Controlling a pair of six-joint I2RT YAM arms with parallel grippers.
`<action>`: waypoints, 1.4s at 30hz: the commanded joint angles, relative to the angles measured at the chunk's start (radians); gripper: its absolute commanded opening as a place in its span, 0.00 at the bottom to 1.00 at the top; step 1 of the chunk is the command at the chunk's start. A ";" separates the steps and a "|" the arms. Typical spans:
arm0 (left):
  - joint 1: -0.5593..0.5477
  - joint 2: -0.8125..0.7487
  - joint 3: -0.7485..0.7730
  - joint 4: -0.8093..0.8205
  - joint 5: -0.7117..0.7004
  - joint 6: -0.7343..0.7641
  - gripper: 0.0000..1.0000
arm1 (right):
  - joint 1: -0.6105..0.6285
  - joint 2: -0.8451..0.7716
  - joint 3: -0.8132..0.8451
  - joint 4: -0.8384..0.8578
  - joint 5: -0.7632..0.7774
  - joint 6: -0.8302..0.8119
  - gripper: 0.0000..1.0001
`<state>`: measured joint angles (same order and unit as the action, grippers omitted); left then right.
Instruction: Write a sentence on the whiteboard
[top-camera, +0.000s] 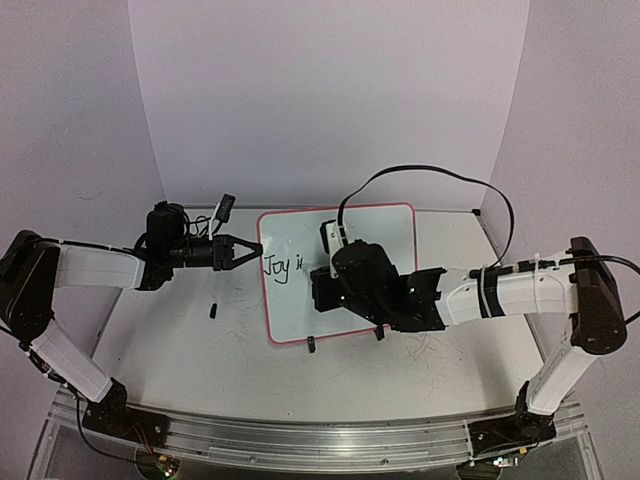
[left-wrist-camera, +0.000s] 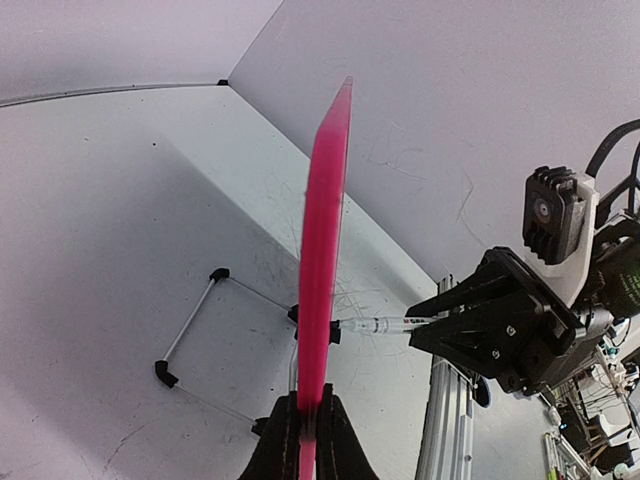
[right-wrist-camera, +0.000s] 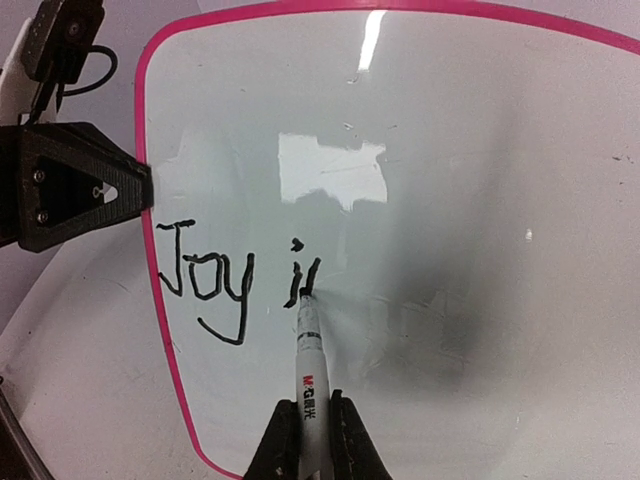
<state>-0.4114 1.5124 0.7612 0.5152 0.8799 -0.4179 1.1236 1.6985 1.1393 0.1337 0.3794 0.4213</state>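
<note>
left tool (top-camera: 243, 250) pinched on whiteboard (top-camera: 385, 235) left edge. right tool (right-wrist-camera: 310, 432) grips marker (right-wrist-camera: 307, 345), tip touching board after "Joy i"; open board toward frame right.

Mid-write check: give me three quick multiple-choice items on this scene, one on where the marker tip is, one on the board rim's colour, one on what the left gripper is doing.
1. Where is the tip of the marker?
A) on the whiteboard, just after the word "Joy"
B) off the board, in the air
C) at the board's top right corner
2. The whiteboard's rim is:
A) blue
B) pink
C) green
3. The left gripper is:
A) open above the board
B) holding the marker
C) shut on the board's left edge

Answers:
1 A, the tip sits on the stroke after "Joy".
2 B, the pink rim shows in every view.
3 C, the left wrist view shows it pinching the rim.
</note>
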 joint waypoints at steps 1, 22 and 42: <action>0.004 -0.054 0.022 0.057 0.033 -0.001 0.00 | -0.020 0.009 0.041 0.004 0.066 -0.007 0.00; 0.005 -0.052 0.030 0.057 0.034 -0.002 0.00 | -0.030 -0.012 0.031 -0.007 0.105 0.000 0.00; 0.004 -0.049 0.031 0.057 0.035 -0.003 0.00 | -0.028 -0.037 -0.024 -0.050 0.092 0.066 0.00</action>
<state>-0.4114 1.5124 0.7612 0.5140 0.8768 -0.4183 1.1149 1.6858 1.1328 0.1277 0.4322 0.4629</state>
